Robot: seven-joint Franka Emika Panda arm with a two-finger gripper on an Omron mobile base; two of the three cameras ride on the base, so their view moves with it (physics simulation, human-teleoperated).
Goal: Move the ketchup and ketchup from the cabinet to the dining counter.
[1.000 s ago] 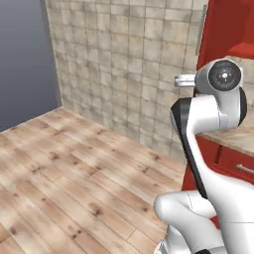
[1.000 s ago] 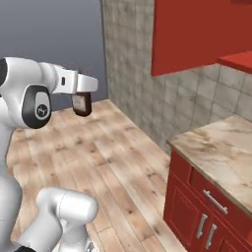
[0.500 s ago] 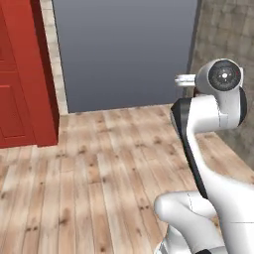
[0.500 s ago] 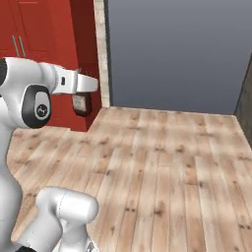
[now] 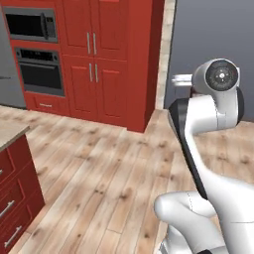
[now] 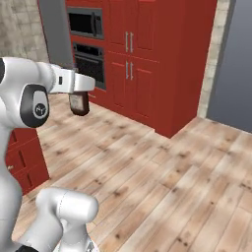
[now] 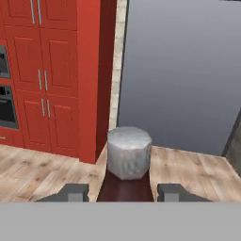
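My claw (image 7: 122, 192) grips a ketchup bottle (image 7: 126, 181) | held above wooden floor (image 6: 167, 172) | tall red cupboards (image 5: 106, 59), ovens (image 5: 39, 69) ahead

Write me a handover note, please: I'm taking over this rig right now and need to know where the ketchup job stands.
Gripper: shut on a ketchup bottle, held in the air in front of the arm. In the hand view its grey cap rises between the fingers.
Surroundings: the base faces a wooden floor and a tall red cabinet wall with built-in ovens. A beige stone top's corner over red drawers shows at the left base view's lower left.
Done: one bottle in hand.
Left: set it on the dining counter, then bring the second bottle.
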